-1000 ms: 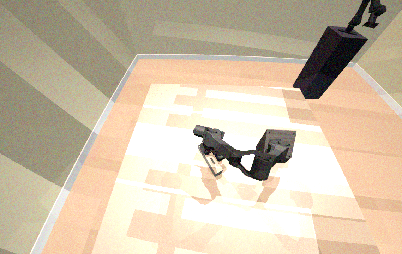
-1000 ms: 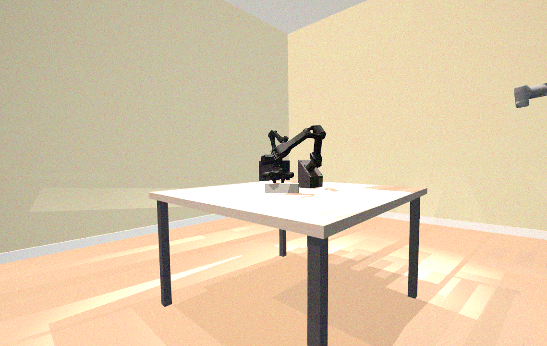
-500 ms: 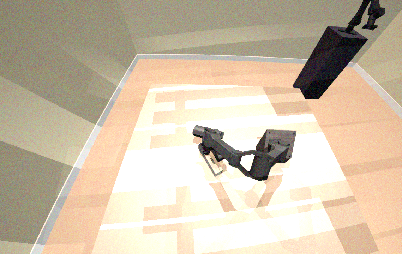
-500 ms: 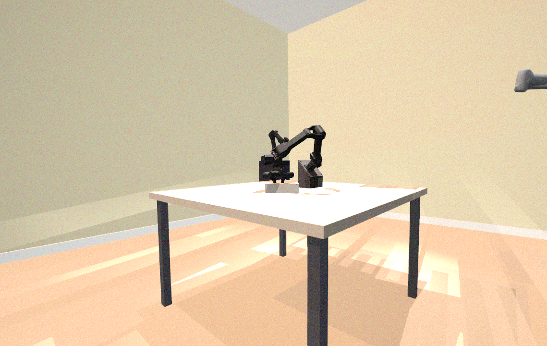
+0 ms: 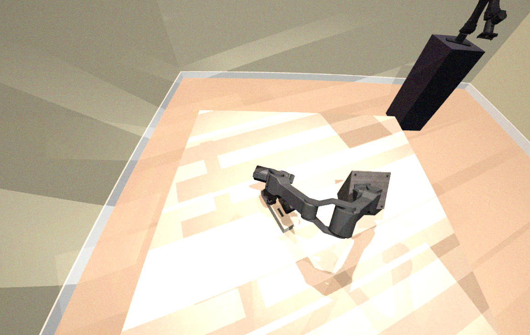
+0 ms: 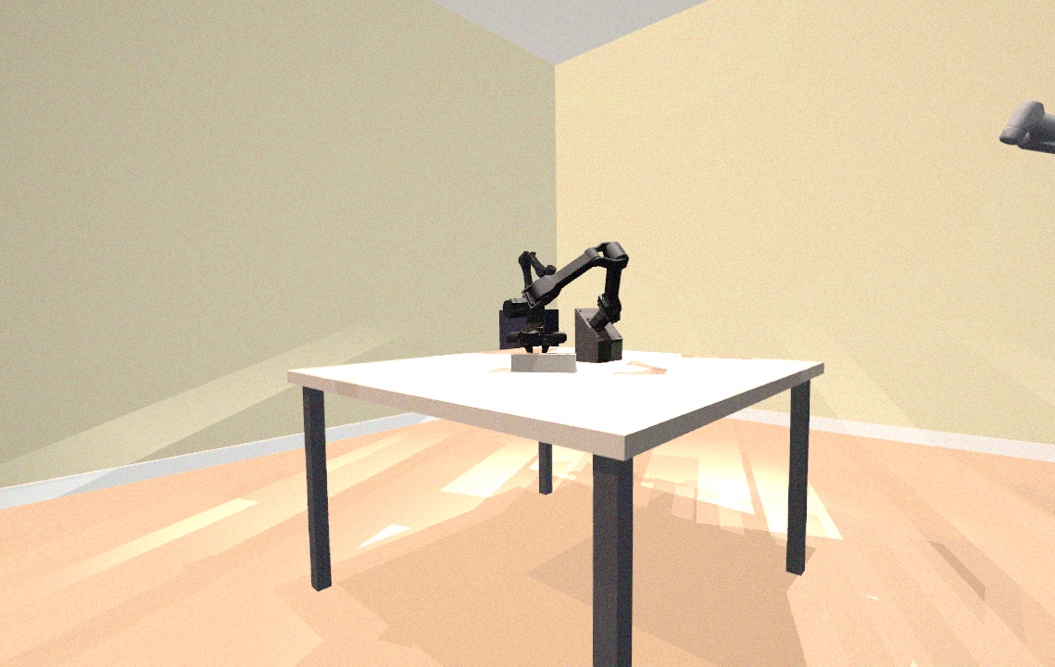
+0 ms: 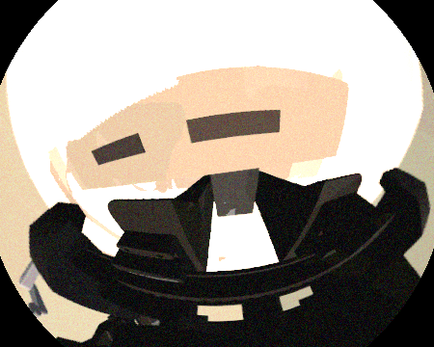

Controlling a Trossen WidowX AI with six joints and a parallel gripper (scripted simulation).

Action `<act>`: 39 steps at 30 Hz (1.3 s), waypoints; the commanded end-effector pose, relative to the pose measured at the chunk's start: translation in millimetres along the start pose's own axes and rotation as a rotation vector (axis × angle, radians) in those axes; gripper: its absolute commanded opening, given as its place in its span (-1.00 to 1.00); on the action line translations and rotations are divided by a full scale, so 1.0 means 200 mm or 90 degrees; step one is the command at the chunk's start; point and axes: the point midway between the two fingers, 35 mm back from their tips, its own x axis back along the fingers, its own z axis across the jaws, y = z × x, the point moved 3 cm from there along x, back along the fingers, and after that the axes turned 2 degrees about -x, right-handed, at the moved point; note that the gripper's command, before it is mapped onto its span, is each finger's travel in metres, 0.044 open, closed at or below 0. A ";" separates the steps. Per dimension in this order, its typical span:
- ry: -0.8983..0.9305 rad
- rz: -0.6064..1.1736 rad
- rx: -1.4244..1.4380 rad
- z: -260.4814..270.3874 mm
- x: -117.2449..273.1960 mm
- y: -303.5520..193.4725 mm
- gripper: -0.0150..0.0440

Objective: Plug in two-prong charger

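The power strip [image 5: 286,222] [image 6: 543,363] is a pale, low bar on the table; one dark recess shows on its top in the top view. In the wrist view two dark rectangular recesses show, a small one [image 7: 118,148] at left and a wider one [image 7: 232,126] beyond the fingers; the strip's outline is washed out. My gripper [image 6: 536,350] [image 7: 230,173] is shut on the charger [image 7: 234,185], a small dark grey block between the fingertips. The gripper is low over the strip. The charger's prongs are hidden, and I cannot tell whether they touch or enter an outlet.
My arm's wedge-shaped base [image 5: 385,183] [image 6: 589,340] stands on the table [image 6: 464,397]. A second dark arm stands on a black pedestal [image 5: 433,79] beyond the table. A grey arm [image 6: 1048,128] reaches in at the right of the exterior view. Bright light patches cover the table.
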 end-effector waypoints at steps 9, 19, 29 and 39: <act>0.000 -0.020 0.024 0.00 0.00 0.07 -0.49; 0.000 -0.020 0.024 0.00 0.00 0.07 -0.49; 0.000 -0.020 0.024 0.00 0.00 0.06 -0.49; 0.000 -0.019 0.024 0.00 0.00 0.05 -0.49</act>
